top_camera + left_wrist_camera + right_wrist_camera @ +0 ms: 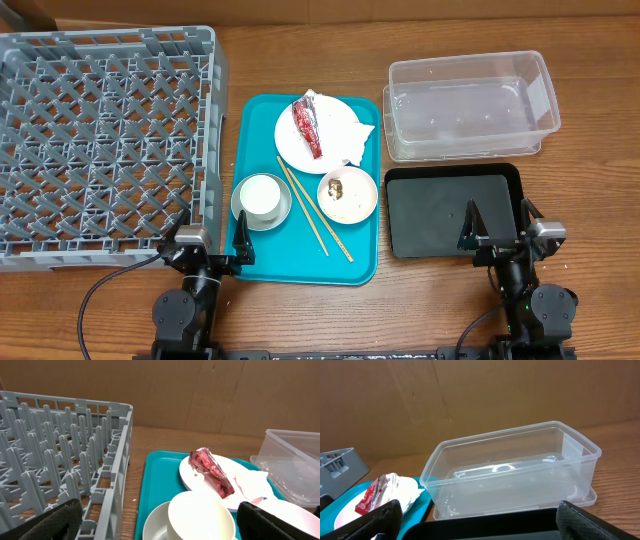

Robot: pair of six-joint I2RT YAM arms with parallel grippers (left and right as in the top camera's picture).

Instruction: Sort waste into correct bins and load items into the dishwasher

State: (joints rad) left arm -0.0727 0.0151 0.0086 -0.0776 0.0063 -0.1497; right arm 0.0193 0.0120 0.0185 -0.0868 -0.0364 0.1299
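On the teal tray, a white plate (330, 118) carries a dark red wrapper (307, 127) and a crumpled napkin (357, 143). A white cup (262, 193) sits inside the grey bowl (240, 203). The pink bowl (347, 193) holds rice and brown bits, and the chopsticks (315, 210) lie between the two bowls. My left gripper (212, 240) is open at the tray's near left corner, the cup (200, 517) just ahead of it. My right gripper (498, 225) is open over the near edge of the black tray (440, 205), facing the clear tub (515, 470).
The grey dish rack (100, 140) fills the left side, its wall (120, 470) next to the teal tray (300, 265). The clear tub (470, 105) stands behind the black tray at the right. Brown board closes off the back.
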